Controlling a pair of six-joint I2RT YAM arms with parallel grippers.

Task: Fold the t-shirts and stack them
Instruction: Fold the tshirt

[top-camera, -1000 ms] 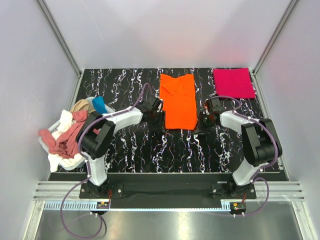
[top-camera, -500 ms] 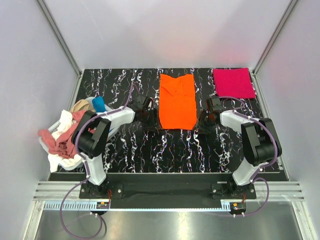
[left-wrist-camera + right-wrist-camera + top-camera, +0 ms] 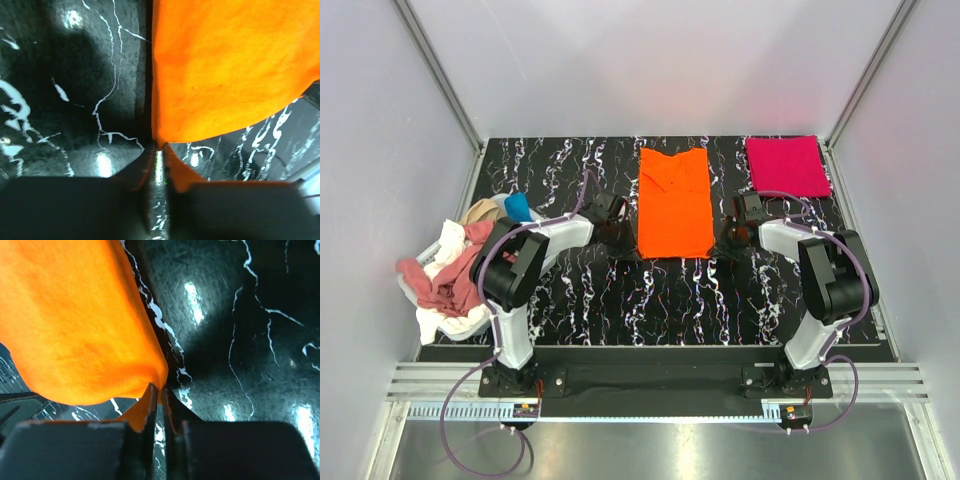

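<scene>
Now we are pinching the orange t-shirt point(image 3: 674, 205) at both of its near corners. A second ago our left gripper was sitting over the near-left corner of the cloth. Since then it has shifted only a little and is still at that corner, while the right arm has barely moved.

The left gripper point(image 3: 159, 150) is pressing together on the tip of the near-left corner. The right gripper point(image 3: 160, 392) is clamping the near-right corner, with a small peak of orange fabric showing between its jaws.

The shirt is lying flat in the middle of the bench point(image 3: 660, 300), already narrowed to a long panel, with its collar end pointing toward the far edge. We are judging that this fresh hold is setting up the crosswise fold, which means carrying the near hem up toward the collar.

The crimson-pink t-shirt point(image 3: 787, 166) is resting folded at the far right corner, and we are expecting the orange one to go on top of it afterwards. A heap of unfolded t-shirts point(image 3: 448, 282) is waiting at the left edge.
</scene>
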